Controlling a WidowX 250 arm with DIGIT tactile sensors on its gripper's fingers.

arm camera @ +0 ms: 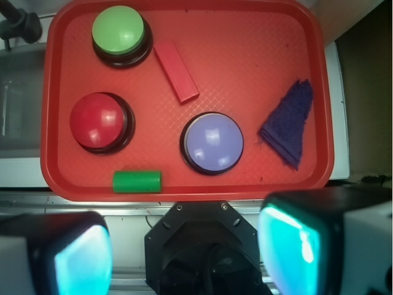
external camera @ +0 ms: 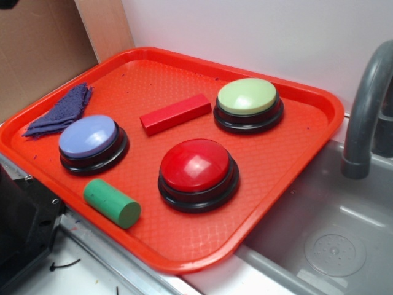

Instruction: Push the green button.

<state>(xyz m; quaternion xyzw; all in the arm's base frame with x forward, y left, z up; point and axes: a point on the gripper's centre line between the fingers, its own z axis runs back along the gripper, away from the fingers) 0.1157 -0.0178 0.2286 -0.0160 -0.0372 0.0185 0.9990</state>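
In the exterior view, a folded purple cloth [external camera: 61, 110] lies at the far-left corner of the red tray [external camera: 295, 153]; just beside it sits the lavender button [external camera: 92, 141], and near the tray's front edge a green cylinder [external camera: 112, 203] lies on its side; a red rectangular block [external camera: 175, 114] lies slantwise in the middle, between the lavender button and the green button [external camera: 248, 103]; the red button [external camera: 198, 172] stands in front, apart from all the others; the green button sits towards the far-right corner, close to the back rim, its pale dome uncovered and nothing resting on it; to the right of the tray lie a grey sink [external camera: 331, 246] and a grey faucet [external camera: 367, 110]; bare tray floor shows between the red and green buttons and along the right rim. In the wrist view, the gripper [arm camera: 187, 255] hangs over the counter outside the tray's near edge, its two fingers [arm camera: 288, 246] spread wide and holding nothing; the green button [arm camera: 120, 32] lies well apart from it.
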